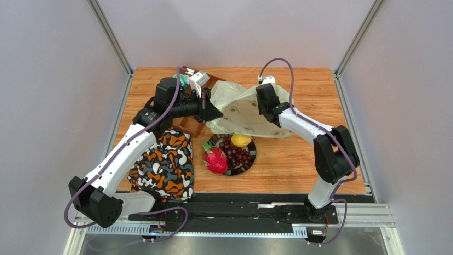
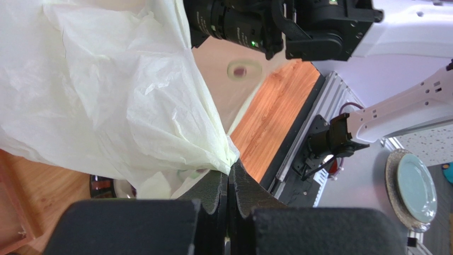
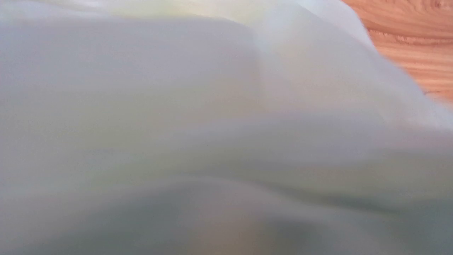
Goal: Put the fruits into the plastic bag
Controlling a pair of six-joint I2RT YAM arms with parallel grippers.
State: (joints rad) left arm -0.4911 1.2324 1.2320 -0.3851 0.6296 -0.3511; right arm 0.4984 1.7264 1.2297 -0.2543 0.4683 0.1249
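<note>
Two grippers meet at a pale plastic bag (image 1: 242,109) just above centre of the overhead view, with the fruits (image 1: 234,154) on a plate (image 1: 254,154) below it.
Left gripper (image 2: 228,175) is clamped tight on a thin pinch of film, which may slip or tear; right gripper (image 1: 267,103) is smothered in bag, so its opening is impossible to tell.

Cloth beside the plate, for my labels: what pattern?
The cloth has orange, black, white blotches; top external.

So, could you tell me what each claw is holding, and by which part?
The left claw is shut on the plastic bag, pinching a bunched fold. The right claw is against the bag; its grip cannot be told.
</note>
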